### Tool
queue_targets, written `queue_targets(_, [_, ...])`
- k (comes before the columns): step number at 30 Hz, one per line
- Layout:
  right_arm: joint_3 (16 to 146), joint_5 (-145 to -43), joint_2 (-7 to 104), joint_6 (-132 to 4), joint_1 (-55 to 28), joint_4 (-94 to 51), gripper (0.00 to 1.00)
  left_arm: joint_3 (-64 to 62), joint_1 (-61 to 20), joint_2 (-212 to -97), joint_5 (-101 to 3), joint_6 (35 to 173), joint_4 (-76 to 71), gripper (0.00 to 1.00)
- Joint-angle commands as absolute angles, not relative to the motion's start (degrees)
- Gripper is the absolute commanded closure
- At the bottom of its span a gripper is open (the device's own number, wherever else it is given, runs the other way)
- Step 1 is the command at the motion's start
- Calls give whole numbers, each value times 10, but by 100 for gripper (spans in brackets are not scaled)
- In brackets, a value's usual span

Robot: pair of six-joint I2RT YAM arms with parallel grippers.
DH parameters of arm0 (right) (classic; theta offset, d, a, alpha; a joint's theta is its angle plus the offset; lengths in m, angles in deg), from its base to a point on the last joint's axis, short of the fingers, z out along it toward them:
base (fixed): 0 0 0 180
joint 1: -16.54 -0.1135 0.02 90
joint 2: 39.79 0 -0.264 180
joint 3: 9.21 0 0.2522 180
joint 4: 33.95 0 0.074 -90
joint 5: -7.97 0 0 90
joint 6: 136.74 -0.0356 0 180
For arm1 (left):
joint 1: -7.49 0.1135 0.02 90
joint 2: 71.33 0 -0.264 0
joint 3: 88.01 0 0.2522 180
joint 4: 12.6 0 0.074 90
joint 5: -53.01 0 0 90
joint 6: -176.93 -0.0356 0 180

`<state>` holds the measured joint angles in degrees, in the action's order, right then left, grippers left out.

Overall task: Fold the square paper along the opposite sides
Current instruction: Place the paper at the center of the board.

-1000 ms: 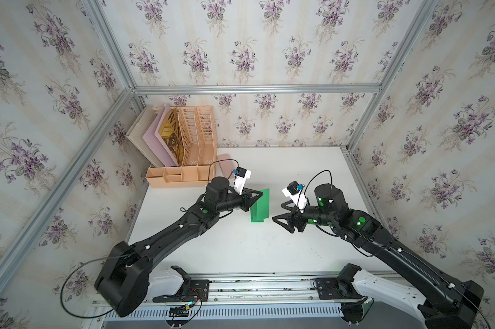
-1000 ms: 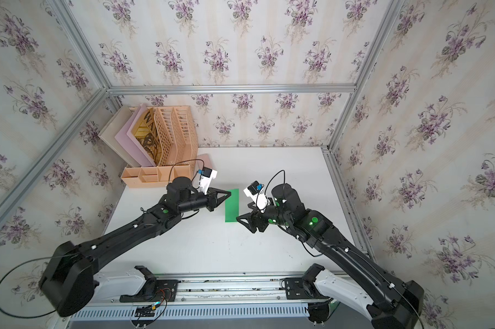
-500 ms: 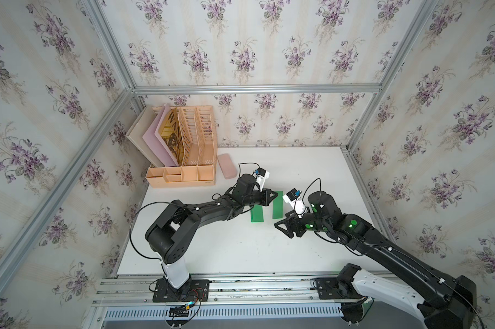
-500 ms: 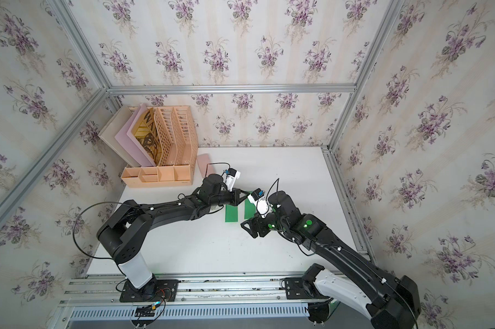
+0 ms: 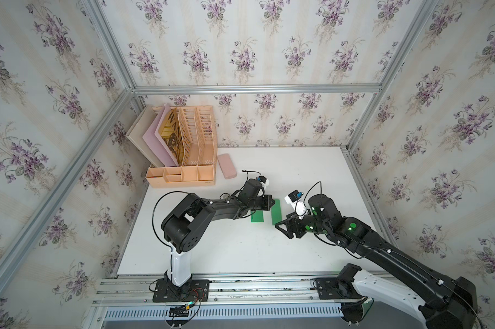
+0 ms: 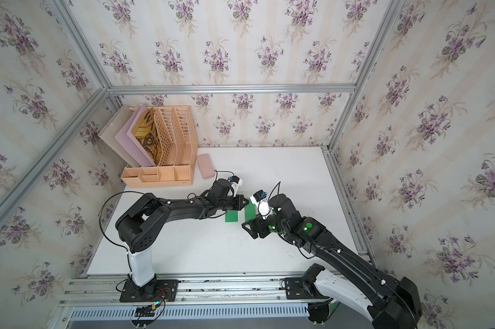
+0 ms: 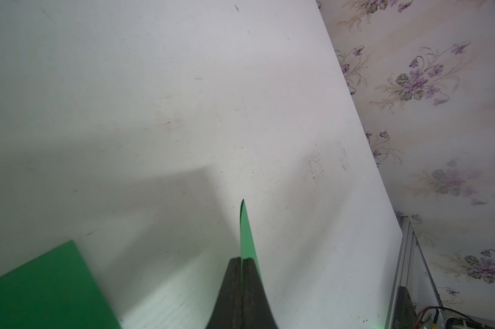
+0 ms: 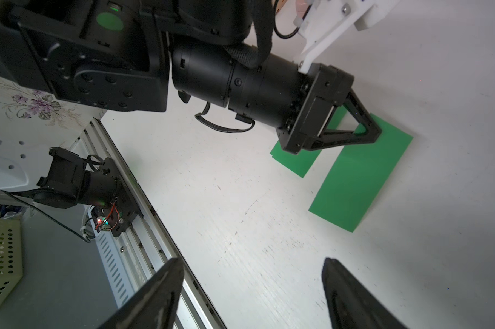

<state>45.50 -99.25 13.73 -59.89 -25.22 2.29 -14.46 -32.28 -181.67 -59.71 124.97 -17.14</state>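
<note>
Now a separate green piece is being set down beside another

Firmly shut, the left hand (image 7: 242, 260) pinches one edge of a green paper (image 8: 360, 176); in the left wrist view the sheet stands out thin between its fingers. One second ago this hand was at the side of the paper nearest its own arm, and the paper showed as a single green piece. Since then the hand has travelled over it toward the right arm. In both top views the paper now shows as two green pieces with a pale strip between them. That strip is the bare desk (image 5: 240, 250). The paper is about in the middle of the desk, between the two arms. The right hand (image 8: 252, 262) stands wide and empty, near the paper but not touching it; it has moved only a little. I judge no fold is under way: the held piece is separate and is being put down to the right of the other.
</note>
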Motion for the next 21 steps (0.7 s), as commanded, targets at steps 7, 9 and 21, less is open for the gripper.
queue_targets(7, [452, -997, 138, -619, -252, 6, 18, -112, -322, -1842, -543, 1239, -119, 100])
queue_targets(9, [450, -1003, 140, -622, -253, 8, 18, -102, -322, -1849, -538, 1238, -110, 100])
queue_targets(21, [448, -1001, 138, -623, -253, 15, 18, -47, -322, -1879, -519, 1237, -42, 78])
